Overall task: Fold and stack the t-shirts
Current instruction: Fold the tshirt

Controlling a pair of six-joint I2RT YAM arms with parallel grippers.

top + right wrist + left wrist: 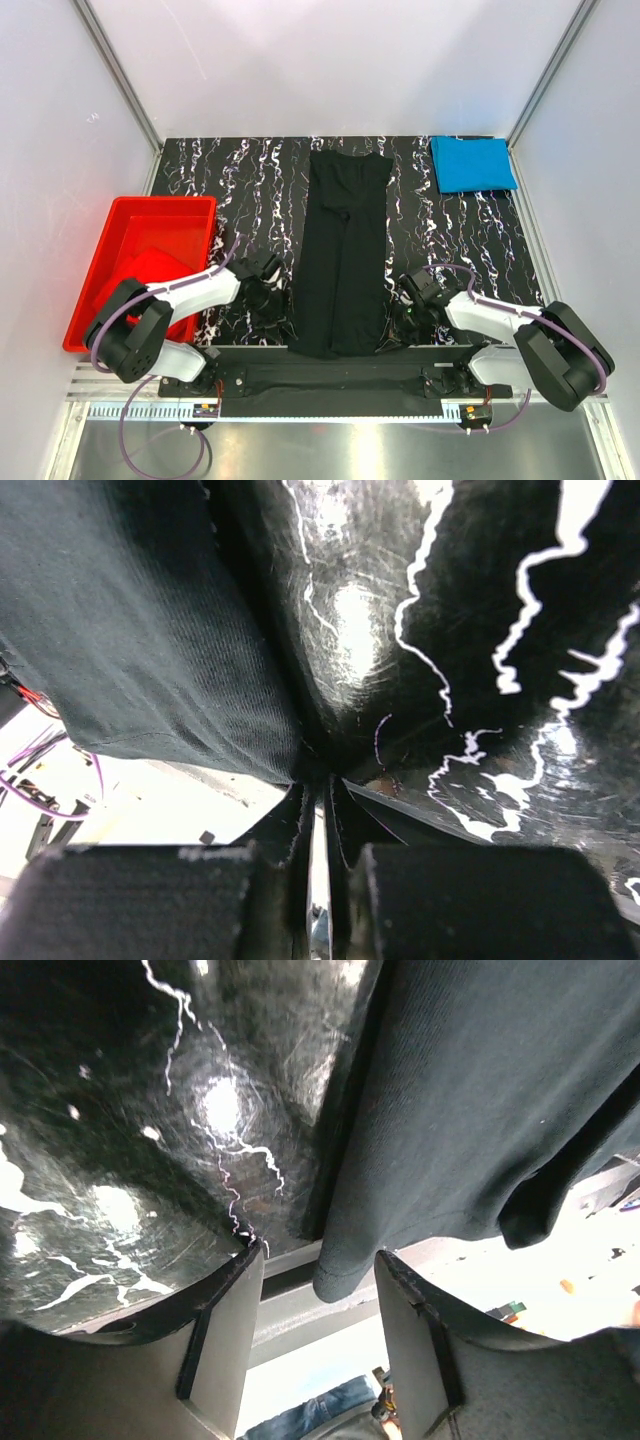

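The black t-shirt lies as a long narrow strip down the middle of the table, its near end over the front edge. My left gripper is at its near left corner. In the left wrist view the gripper is open, and the shirt's corner hangs between the fingertips. My right gripper is at the near right corner. In the right wrist view the gripper is shut on the shirt's edge. The blue t-shirt lies folded at the back right. The red t-shirt lies in the tub.
A red plastic tub stands at the left edge of the black marbled table. A metal rail runs along the front edge between the arm bases. White walls enclose the table on three sides.
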